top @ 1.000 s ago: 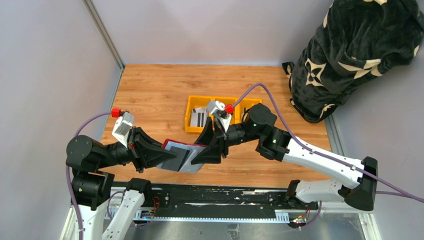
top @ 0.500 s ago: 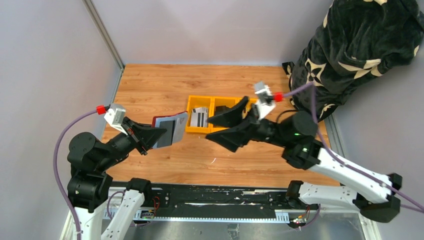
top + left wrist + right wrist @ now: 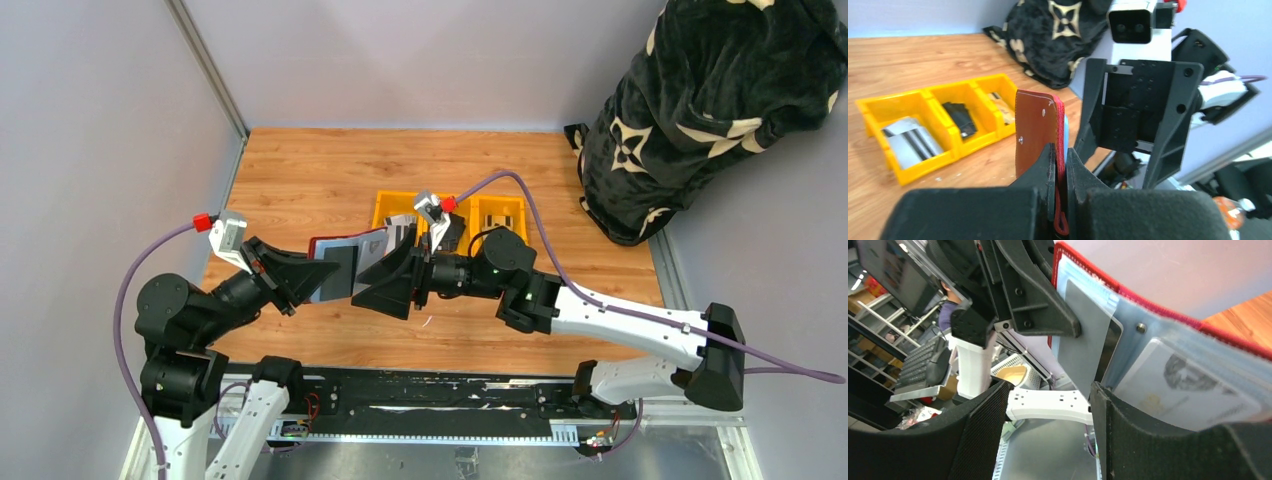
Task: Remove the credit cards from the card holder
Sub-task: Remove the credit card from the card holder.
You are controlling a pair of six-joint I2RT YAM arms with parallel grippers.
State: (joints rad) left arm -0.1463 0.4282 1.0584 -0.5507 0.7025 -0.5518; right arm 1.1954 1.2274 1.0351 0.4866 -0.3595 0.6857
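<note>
My left gripper (image 3: 1060, 172) is shut on the lower edge of the dark red card holder (image 3: 1035, 130), holding it upright above the table (image 3: 345, 258). Its pale blue-grey sleeves face my right gripper (image 3: 1048, 387), which stands open right at the holder (image 3: 378, 272). A grey credit card (image 3: 1083, 340) sticks partway out of a sleeve, its lower corner just inside my right finger, with no grip on it. Another card (image 3: 1178, 385) stays inside a sleeve. White cards with black stripes (image 3: 910, 142) lie in the left compartment of the yellow bin (image 3: 470, 197).
The bin's middle compartment holds a black folded item (image 3: 960, 115), and the right one a tan item (image 3: 998, 102). A dark patterned blanket bundle (image 3: 720, 110) stands at the back right. Grey walls close the left and back sides.
My right gripper went from the holder to the yellow bin, opened there, and has swung back to the holder. My left gripper moved the holder back.
</note>
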